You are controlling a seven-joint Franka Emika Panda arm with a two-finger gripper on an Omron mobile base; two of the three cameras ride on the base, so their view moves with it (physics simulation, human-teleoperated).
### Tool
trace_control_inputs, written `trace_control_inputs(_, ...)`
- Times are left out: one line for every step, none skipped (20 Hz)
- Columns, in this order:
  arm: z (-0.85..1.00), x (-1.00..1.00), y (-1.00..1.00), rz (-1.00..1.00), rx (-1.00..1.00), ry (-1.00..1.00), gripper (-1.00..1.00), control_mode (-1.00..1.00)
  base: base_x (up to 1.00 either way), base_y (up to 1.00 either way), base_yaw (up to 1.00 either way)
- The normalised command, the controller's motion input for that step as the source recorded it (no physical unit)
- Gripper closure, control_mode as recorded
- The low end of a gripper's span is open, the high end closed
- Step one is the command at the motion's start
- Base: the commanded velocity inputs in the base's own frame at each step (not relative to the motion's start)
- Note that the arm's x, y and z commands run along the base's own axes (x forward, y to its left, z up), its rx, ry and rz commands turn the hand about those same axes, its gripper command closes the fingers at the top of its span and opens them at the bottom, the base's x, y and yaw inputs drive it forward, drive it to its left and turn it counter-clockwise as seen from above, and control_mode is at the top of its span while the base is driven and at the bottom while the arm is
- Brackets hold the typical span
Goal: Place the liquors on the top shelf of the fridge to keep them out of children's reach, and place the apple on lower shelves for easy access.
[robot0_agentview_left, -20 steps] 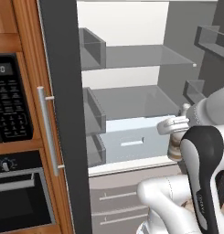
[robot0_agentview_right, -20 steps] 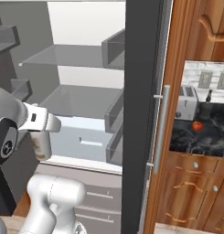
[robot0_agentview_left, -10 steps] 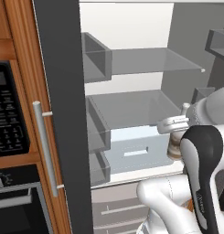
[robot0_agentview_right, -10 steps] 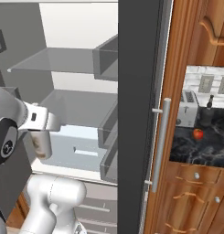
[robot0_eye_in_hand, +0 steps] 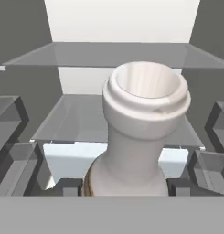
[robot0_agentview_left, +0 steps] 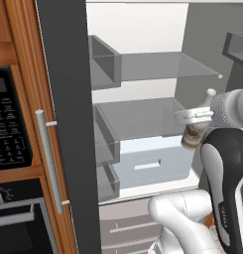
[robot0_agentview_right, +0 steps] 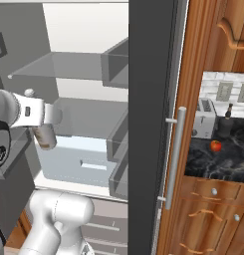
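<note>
One pale liquor bottle (robot0_agentview_left: pixel 195 135) is in the pincer (robot0_agentview_left: pixel 193 117), clamped around the body, neck sticking up above it, in front of the open fridge (robot0_agentview_left: pixel 68 124). Hand view looks ahead into the fridge past the bottle's mouth (robot0_eye_in_hand: pixel 146 98), so the finger gap itself is hidden, but the bottle hangs clear of any support and I judge it held.

- Top shelf (robot0_agentview_left: pixel 162 67): above and ahead of the pincer, bare.
- Lower shelf (robot0_agentview_left: pixel 138 116): straight ahead, about level with the pincer, bare too.
- Pale drawer (robot0_agentview_left: pixel 152 161): below and ahead.
- Apple (robot0_agentview_right: pixel 215 145): well off to the pincer's right, on the dark table beside the toaster (robot0_agentview_right: pixel 205 118).
- Dark liquor bottle (robot0_agentview_right: pixel 226 123): same table, just behind the apple, as far as I can tell at that size.

Progress, judged from this: nothing shelved yet, first of three items in transit. Left: raise the pale bottle to the top shelf and release, then fetch the dark bottle for the same shelf, then put the apple on a lower one.
</note>
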Motion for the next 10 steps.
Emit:
trace_control_inputs(0.74, 0.00, 0.00, 0.00, 0.00, -0.18, 1.00, -1.00, 0.00, 0.00, 0.00)
trace_control_inputs(0.64, 0.00, 0.00, 0.00, 0.00, -0.18, 1.00, -1.00, 0.00, 0.00, 0.00)
trace_control_inputs(0.49, 0.02, 0.00, 0.00, 0.00, -0.23, 1.00, -1.00, 0.00, 0.00, 0.00)
trace_control_inputs(0.39, 0.02, 0.00, 0.00, 0.00, -0.26, 1.00, -1.00, 0.00, 0.00, 0.00)
trace_control_inputs(0.33, 0.07, 0.00, 0.00, 0.00, -0.25, 1.00, -1.00, 0.00, 0.00, 0.00)
trace_control_inputs(0.29, 0.10, 0.00, 0.00, 0.00, -0.26, 1.00, -1.00, 0.00, 0.00, 0.00)
trace_control_inputs(0.26, 0.11, 0.00, 0.00, 0.00, -0.25, 1.00, -1.00, 0.00, 0.00, 0.00)
trace_control_inputs(0.29, 0.17, 0.00, 0.00, 0.00, -0.20, 1.00, -1.00, 0.00, 0.00, 0.00)
trace_control_inputs(0.27, 0.22, 0.00, -0.01, 0.00, -0.20, 1.00, -1.00, 0.00, 0.00, 0.00)
trace_control_inputs(0.28, 0.24, 0.00, -0.01, 0.00, -0.22, 1.00, -1.00, 0.00, 0.00, 0.00)
